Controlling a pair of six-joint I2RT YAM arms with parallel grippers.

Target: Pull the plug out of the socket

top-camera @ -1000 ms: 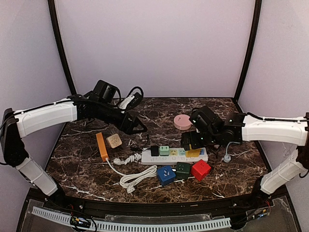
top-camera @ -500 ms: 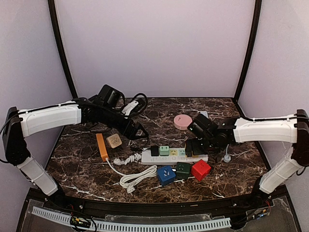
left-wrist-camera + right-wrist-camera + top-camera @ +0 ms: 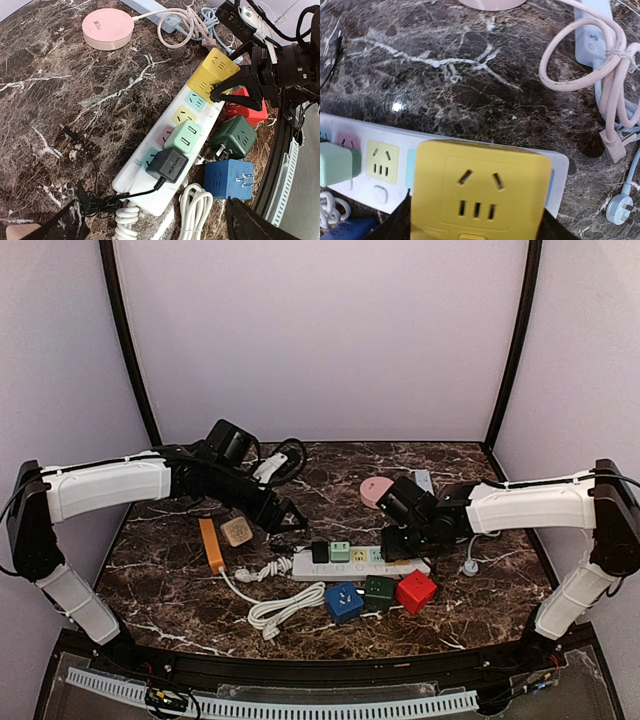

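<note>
A white power strip (image 3: 352,566) lies mid-table, also in the left wrist view (image 3: 150,175). It carries a black adapter (image 3: 167,165), a mint green plug (image 3: 184,136) and a yellow cube plug (image 3: 212,70) at its right end. My right gripper (image 3: 402,542) is down over the yellow plug (image 3: 477,190), with one finger against each side of it. My left gripper (image 3: 288,514) is open and empty, hovering behind the strip's left end; its fingers (image 3: 260,225) frame the strip from above.
Loose blue (image 3: 343,601), dark green (image 3: 379,591) and red (image 3: 415,590) cube plugs lie in front of the strip. A white cable coil (image 3: 280,612), an orange block (image 3: 211,543), a beige cube (image 3: 237,531) and a pink round disc (image 3: 375,490) with cables also lie on the table.
My right gripper has come down and slightly left onto the yellow plug. My left gripper has moved a little forward toward the strip's left end.
</note>
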